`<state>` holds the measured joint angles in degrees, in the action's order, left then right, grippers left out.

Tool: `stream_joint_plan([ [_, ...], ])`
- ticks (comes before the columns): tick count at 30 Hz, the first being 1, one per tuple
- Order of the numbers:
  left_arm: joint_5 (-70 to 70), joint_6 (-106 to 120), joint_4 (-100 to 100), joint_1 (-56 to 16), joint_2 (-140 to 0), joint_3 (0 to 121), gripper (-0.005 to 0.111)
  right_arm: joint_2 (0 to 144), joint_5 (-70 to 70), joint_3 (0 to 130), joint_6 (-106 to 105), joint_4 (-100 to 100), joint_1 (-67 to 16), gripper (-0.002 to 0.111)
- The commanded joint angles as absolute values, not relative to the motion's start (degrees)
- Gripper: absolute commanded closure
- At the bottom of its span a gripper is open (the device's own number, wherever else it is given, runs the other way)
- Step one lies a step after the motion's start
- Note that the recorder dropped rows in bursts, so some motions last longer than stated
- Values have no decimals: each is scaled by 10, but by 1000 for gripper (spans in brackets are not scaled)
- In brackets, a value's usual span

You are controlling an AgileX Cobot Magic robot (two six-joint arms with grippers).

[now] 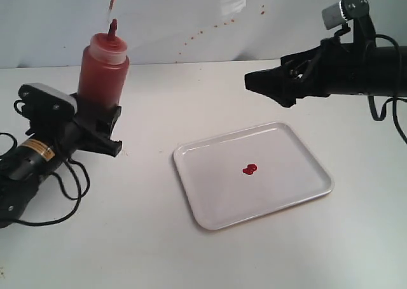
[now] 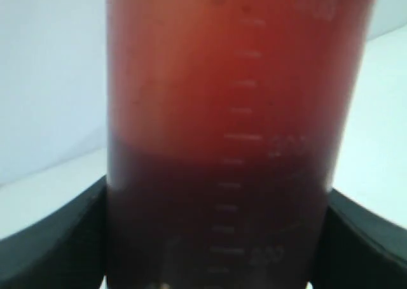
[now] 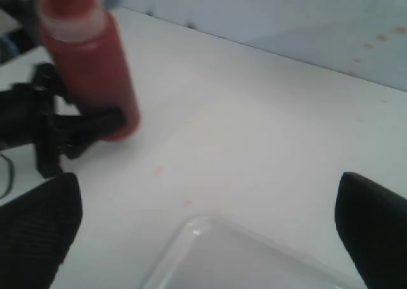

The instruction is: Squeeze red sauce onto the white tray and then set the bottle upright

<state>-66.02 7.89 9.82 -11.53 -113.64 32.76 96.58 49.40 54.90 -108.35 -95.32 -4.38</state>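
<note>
Lying nearest, the white tray (image 1: 191,174) carries the red sauce (image 1: 249,170) at centre. At 10 o'clock the left gripper (image 1: 108,126) clamps the upright bottle (image 1: 102,72); at 1 o'clock the right gripper (image 1: 267,85) hangs spread wide. Red specks (image 1: 213,27) dot the far wall (image 1: 51,21).

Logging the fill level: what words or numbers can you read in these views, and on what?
"400": beside the scale ticks on the translucent cylindrical plastic squeeze bottle of red sauce, left wrist view.
Two lower scale numbers there: too blurred to read.
Yellow label on the black left arm: too small to read.
</note>
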Motion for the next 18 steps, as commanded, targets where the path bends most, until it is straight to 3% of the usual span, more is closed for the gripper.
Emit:
stream_joint_plan([
  [1,-700,-95,322,-50,-1123,322,107,998,604,545,-1119,-961,-48,3],
  [10,-700,-166,482,55,-1123,322,107,1068,608,545,-1126,-935,-111,3],
  [18,-700,-166,455,78,-1159,328,107,1076,575,545,-1141,-908,-128,3],
])
